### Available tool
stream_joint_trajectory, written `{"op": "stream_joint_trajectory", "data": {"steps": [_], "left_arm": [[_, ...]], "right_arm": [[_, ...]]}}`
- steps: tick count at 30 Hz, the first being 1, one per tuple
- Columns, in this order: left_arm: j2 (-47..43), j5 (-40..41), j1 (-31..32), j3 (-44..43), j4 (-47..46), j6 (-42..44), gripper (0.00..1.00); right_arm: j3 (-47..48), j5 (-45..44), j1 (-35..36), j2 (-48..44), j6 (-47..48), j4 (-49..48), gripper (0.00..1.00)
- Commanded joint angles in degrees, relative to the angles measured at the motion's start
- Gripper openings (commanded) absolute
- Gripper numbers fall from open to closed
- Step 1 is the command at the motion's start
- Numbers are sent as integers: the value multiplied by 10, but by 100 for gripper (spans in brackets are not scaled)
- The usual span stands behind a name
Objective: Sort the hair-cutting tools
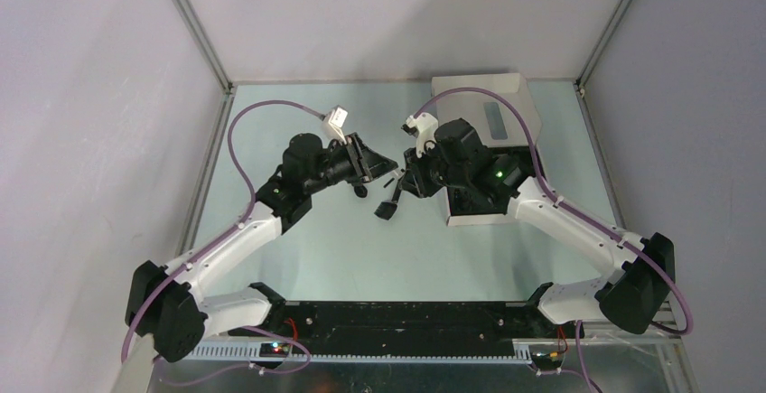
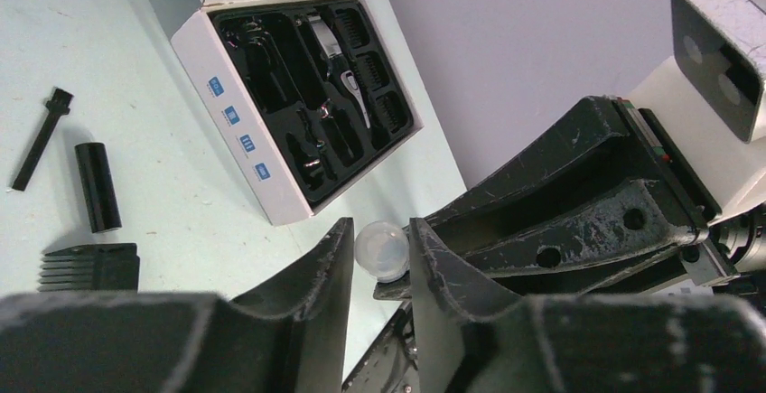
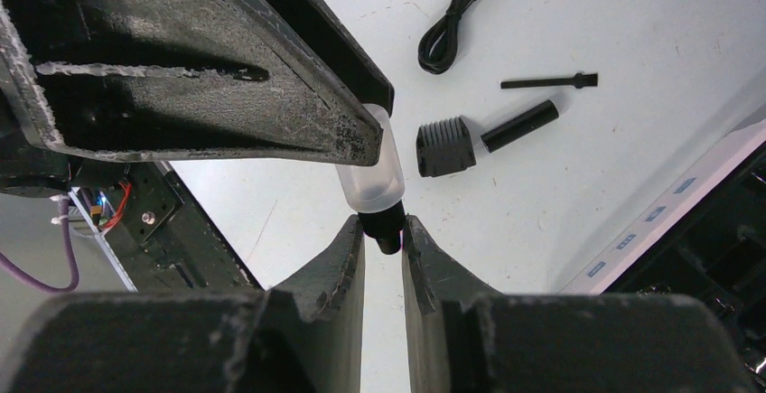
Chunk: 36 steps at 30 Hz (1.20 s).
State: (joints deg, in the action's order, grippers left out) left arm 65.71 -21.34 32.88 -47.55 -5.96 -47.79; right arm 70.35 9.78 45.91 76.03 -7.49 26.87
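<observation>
A pale green worktop [image 1: 343, 239] between plain grey walls carries a white box [image 2: 226, 113] lying open. Its black moulded insert [image 2: 271, 68] holds a black-and-silver clipper [image 2: 348, 86] in a middle slot and ribbed comb attachments [image 2: 375, 70] in the cells along one side. Outside the box, on the worktop, lie a coiled cord [image 3: 456, 18], a thin stick-brush [image 3: 546, 79], a black cylinder [image 3: 519, 125] and a loose comb attachment [image 3: 444, 147] just beside the cylinder. Near the box, a small translucent bottle [image 3: 372, 172] hangs above the worktop between the two arms. The right tool [image 3: 384, 230] pinches its black cap, and the left tool [image 2: 379, 230] is pressed against its clear body.
</observation>
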Motion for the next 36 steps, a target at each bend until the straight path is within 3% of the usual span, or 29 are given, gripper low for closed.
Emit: {"op": "stream_joint_trajectory", "data": {"steps": [1,7,11,15,17,18,19,25,36], "left_arm": [[2,-13,3,5,-23,0,29],[-10,-6,4,4,-23,-4,21],[-16,-4,-7,14,-38,-26,20],[-30,-17,-48,52,-102,-89,18],[-37,-21,-77,75,-137,-122,18],[-42,-19,-82,78,-156,-140,18],[-45,-16,-88,82,-162,-146,18],[-59,10,-91,91,-218,-206,17],[-74,43,-87,117,-270,-286,15]], "right_arm": [[1,-11,3,-16,-5,-27,1],[1,-15,3,-24,-19,-42,9],[1,-17,-1,-37,-38,-60,27],[-24,-3,-26,-66,-78,-101,54],[-44,25,-54,-86,-115,-150,76],[-52,54,-81,-97,-153,-165,93],[-70,87,-96,-107,-200,-200,98],[-156,205,-221,-136,-448,-392,99],[-177,229,-247,-112,-615,-530,99]]}}
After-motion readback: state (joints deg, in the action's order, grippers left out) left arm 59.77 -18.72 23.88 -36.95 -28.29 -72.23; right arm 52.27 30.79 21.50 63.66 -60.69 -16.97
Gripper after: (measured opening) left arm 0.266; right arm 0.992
